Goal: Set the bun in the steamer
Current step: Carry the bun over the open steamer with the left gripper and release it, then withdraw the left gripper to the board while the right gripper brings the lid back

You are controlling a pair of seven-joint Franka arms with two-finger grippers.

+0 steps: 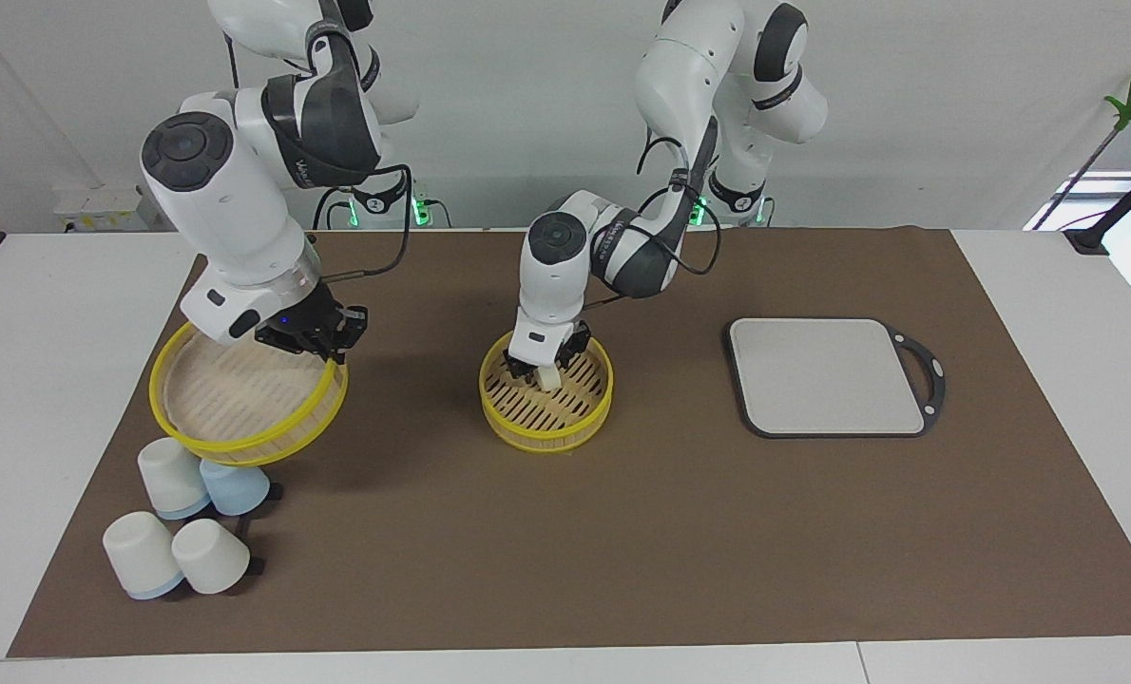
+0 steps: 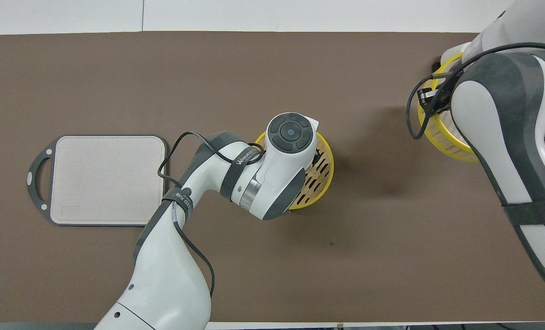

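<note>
The steamer (image 1: 546,418) stands mid-mat, a round yellow-rimmed basket with a slatted floor; its rim also shows beside the arm from overhead (image 2: 324,176). The small cream-white bun (image 1: 551,380) is inside it, low on the slats at the side nearer the robots. My left gripper (image 1: 541,370) reaches down into the basket right at the bun; its wrist hides both from overhead. My right gripper (image 1: 314,340) is shut on the rim of a second steamer tier (image 1: 242,404), held tilted in the air over the cups (image 2: 442,137).
A grey square board (image 1: 827,375) with a dark handled frame lies toward the left arm's end (image 2: 107,178). Several upturned cups (image 1: 171,475) cluster under and in front of the held tier, at the right arm's end of the brown mat (image 1: 623,532).
</note>
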